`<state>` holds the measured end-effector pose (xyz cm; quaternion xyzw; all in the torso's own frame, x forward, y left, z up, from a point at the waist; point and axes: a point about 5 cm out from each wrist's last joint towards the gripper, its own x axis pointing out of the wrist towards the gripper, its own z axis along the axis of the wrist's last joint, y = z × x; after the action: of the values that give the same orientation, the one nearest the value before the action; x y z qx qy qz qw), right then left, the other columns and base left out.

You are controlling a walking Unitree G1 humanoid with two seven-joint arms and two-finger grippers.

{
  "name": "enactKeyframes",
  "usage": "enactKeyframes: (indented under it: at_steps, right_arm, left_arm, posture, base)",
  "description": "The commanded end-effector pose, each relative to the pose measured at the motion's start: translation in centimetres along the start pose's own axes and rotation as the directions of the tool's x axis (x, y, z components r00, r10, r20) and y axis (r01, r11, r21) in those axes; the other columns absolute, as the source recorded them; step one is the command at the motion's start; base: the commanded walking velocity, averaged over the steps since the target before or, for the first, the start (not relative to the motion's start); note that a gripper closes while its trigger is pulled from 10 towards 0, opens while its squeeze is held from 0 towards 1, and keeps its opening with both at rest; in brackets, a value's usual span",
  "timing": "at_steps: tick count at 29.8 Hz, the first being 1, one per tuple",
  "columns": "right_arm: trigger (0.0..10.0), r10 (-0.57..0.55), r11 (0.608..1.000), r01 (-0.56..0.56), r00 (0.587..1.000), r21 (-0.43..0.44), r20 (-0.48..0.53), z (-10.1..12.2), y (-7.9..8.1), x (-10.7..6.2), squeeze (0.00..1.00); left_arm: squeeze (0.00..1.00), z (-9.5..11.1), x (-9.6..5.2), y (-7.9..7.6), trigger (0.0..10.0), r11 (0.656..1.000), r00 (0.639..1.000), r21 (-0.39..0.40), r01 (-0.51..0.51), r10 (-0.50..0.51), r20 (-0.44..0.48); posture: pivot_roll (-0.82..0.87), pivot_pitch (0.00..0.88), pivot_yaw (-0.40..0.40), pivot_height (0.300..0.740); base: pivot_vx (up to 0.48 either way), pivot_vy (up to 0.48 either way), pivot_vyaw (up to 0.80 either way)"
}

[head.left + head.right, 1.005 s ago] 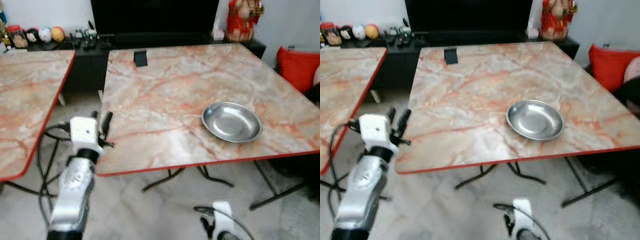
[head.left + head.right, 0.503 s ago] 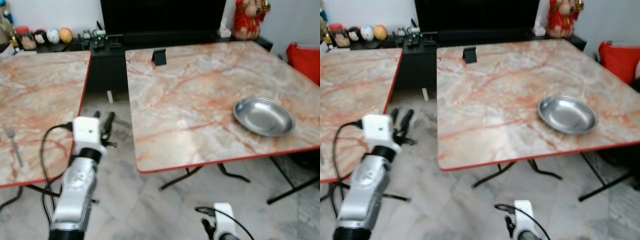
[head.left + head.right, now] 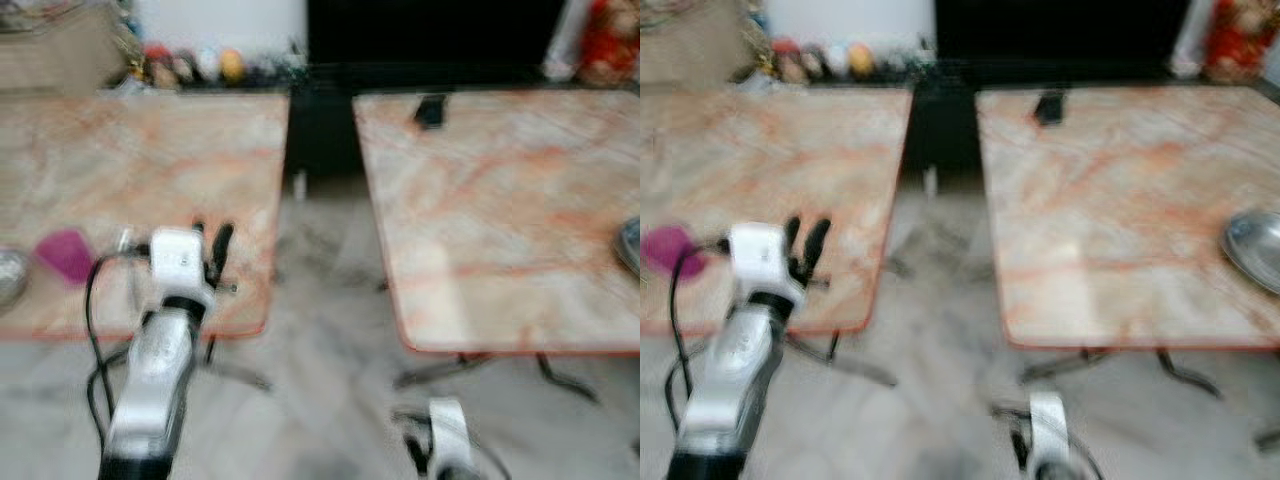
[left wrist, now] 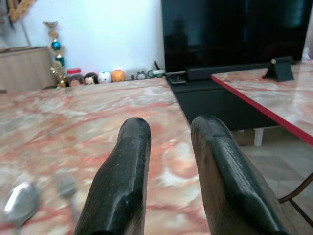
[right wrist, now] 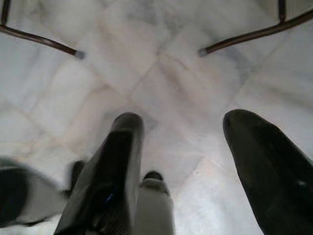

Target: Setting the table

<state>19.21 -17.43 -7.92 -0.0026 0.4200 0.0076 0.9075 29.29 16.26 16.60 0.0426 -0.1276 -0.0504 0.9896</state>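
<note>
Marble-patterned left bench carries a spoon, a fork and a pink cup; your left claw hovers at its near edge, fingers slightly parted, empty. The steel plate lies on the right bench; the right claw hangs spread over pale floor tiles. With your head views this blurred, reaching now could clip the bench edge.

home living room, big dark tv, ornaments along the wall, marble-topped folding tables
</note>
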Motion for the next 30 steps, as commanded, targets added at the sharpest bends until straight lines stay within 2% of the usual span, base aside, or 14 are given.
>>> enactKeyframes:
  at_steps: [1,30]
  right_arm:
    - [10.0,0.0,1.0,0.0,1.0,0.019,0.006,0.14,0.15,0.04,0.0]
    - [10.0,0.005,1.0,-0.005,1.0,0.014,0.002,0.12,0.13,0.04,0.0]
  left_arm:
    - [0.0,0.33,0.05,0.53,10.0,1.0,1.0,0.025,-0.012,0.012,0.01]
    - [0.0,0.5,0.13,0.75,10.0,0.999,1.0,0.027,-0.021,0.02,0.017]
  posture:
    - [0.0,0.0,-0.045,0.719]
    - [0.0,0.0,-0.045,0.719]
  base:
    - [0.0,0.375,0.0]
    - [0.0,0.379,0.0]
